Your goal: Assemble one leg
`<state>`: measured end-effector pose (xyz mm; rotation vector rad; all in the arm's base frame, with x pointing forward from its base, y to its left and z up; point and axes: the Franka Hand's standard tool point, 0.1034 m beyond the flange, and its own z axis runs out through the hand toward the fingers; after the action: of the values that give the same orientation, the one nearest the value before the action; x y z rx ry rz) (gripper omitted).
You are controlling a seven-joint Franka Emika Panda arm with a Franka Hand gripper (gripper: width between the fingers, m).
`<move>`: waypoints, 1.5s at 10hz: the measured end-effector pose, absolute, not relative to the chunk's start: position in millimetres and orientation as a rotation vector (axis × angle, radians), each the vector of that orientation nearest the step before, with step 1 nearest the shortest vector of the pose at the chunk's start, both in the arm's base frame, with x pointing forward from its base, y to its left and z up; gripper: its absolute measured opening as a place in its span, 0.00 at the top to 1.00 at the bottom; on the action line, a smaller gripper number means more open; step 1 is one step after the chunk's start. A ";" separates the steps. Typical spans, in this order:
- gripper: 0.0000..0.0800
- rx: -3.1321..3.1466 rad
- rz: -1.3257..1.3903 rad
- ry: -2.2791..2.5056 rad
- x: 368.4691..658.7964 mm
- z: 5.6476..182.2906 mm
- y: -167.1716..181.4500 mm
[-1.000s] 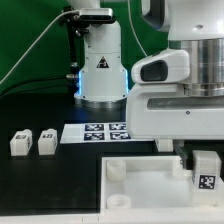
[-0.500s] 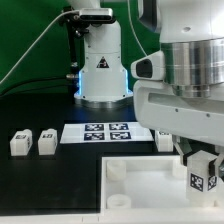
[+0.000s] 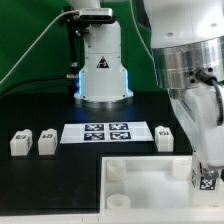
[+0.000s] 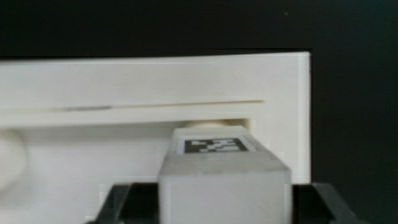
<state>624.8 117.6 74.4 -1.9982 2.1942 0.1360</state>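
My gripper (image 3: 204, 176) is shut on a white leg (image 3: 203, 179) with a tag on its face, held low over the right part of the large white tray (image 3: 140, 172). In the wrist view the leg (image 4: 222, 165) sits between the two dark fingers (image 4: 132, 202), and its far end points at a round corner socket (image 4: 208, 124) of the tray (image 4: 107, 85). Whether the leg touches the socket cannot be told. Three more legs stand on the black table: two at the exterior view's left (image 3: 19, 143) (image 3: 46, 141) and one behind the tray (image 3: 165, 137).
The marker board (image 3: 105, 131) lies flat behind the tray. A white robot base with a blue light (image 3: 100, 65) stands at the back. My arm fills the exterior view's right side above the tray.
The arm's bulk has turned about the gripper, which stayed in place, uncovering the leg behind the tray. The held leg has stayed at about the same height over the tray.
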 end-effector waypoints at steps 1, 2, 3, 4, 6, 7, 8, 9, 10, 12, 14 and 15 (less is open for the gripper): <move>0.52 -2.036 0.131 2.157 624.7 74.4 117.6; 0.52 -2.061 0.129 2.133 624.7 74.4 117.8; 0.30 -2.135 0.130 2.069 623.1 74.1 118.6; 0.21 -2.251 0.138 1.957 621.2 74.9 120.9; 0.19 -2.554 0.078 1.564 621.3 78.7 122.4; 0.19 -2.607 0.071 1.472 621.1 77.7 121.4; 0.19 -2.686 0.059 1.320 621.2 77.3 120.7; 0.19 -2.725 0.052 1.235 621.0 77.0 120.8; 0.19 -2.868 0.015 0.952 621.2 76.5 119.9; 0.19 -3.001 -0.040 0.543 621.4 74.4 123.0; 0.19 -3.054 -0.081 0.160 624.4 75.0 121.0; 0.19 -3.056 -0.085 0.126 624.7 75.0 120.9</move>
<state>624.7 120.9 75.0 -3.0558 0.1259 -0.0847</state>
